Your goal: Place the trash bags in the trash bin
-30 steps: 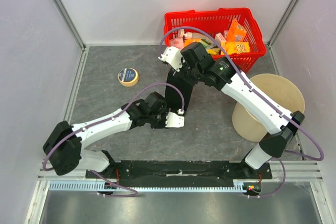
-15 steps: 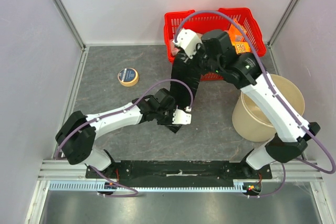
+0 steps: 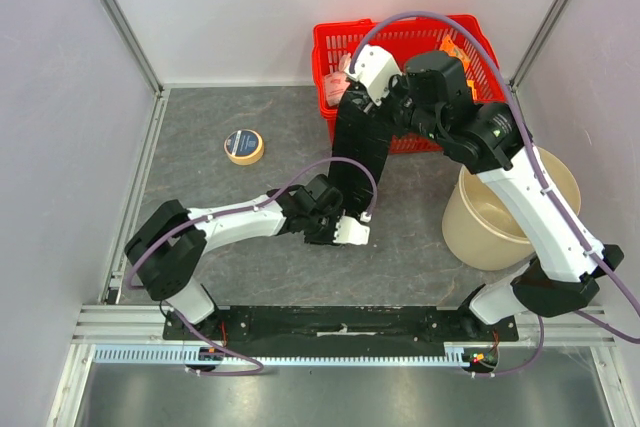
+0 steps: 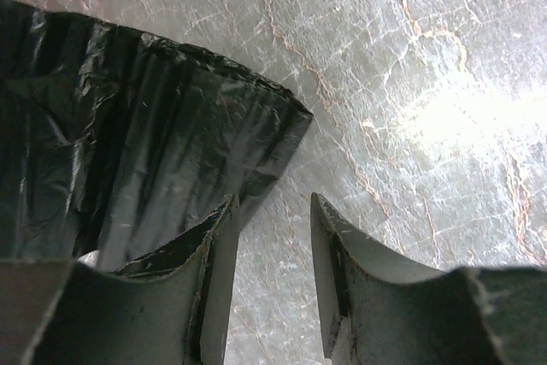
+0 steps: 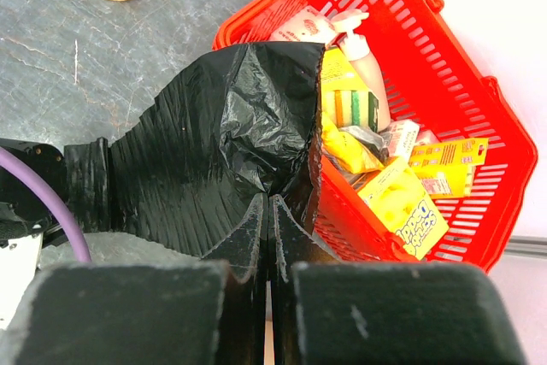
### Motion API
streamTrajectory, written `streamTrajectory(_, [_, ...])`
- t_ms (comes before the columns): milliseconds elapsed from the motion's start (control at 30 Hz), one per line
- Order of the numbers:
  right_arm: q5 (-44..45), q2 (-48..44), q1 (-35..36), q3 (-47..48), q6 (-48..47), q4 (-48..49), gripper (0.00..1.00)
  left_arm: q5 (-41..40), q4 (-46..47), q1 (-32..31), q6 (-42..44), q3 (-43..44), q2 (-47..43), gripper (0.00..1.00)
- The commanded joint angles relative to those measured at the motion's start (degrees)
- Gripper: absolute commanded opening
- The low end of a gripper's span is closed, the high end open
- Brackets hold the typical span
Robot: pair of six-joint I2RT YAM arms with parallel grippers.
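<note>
A black trash bag [image 3: 356, 147] hangs stretched between the two arms, from in front of the red basket down to the table. My right gripper [image 3: 362, 87] is shut on its upper end; in the right wrist view the fingers [image 5: 256, 228] pinch the crumpled bag [image 5: 197, 151]. My left gripper [image 3: 350, 229] is low at the bag's bottom end, open, with only bare table between its jaws; the bag [image 4: 145, 126] lies against the outer side of the left finger [image 4: 214, 245]. The beige trash bin [image 3: 485, 232] stands at the right, partly under my right arm.
A red plastic basket [image 3: 487, 65] full of packets stands at the back, touching the bag; its rim [image 5: 479, 117] is just right of the right gripper. A roll of tape [image 3: 244, 145] lies on the dark stone table at the left. White walls enclose the table.
My right gripper has risen and moved right toward the basket, pulling the bag taut and upright. The left arm has slid right along the table with the bag's lower end.
</note>
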Motion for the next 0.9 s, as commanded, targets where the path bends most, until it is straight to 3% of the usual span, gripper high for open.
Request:
streamTrajectory(0, [0.6,-1.8,-0.5,2.2,-0.6,-0.1,0.00,1.7,3.8,-0.7,2.5,2.4,1.3,0.45])
streamTrajectory(367, [1.6,-3.3,-2.1,4.2,-1.5,0.1,0.00,1.2,5.1,-0.7,2.9,3.2,-3.0,0.44])
streamTrajectory(867, [2.1,-5.9,-4.2,7.2,-2.1,0.1,0.00,0.9,7.8,-0.9,4.2,5.7,-1.9,0.44])
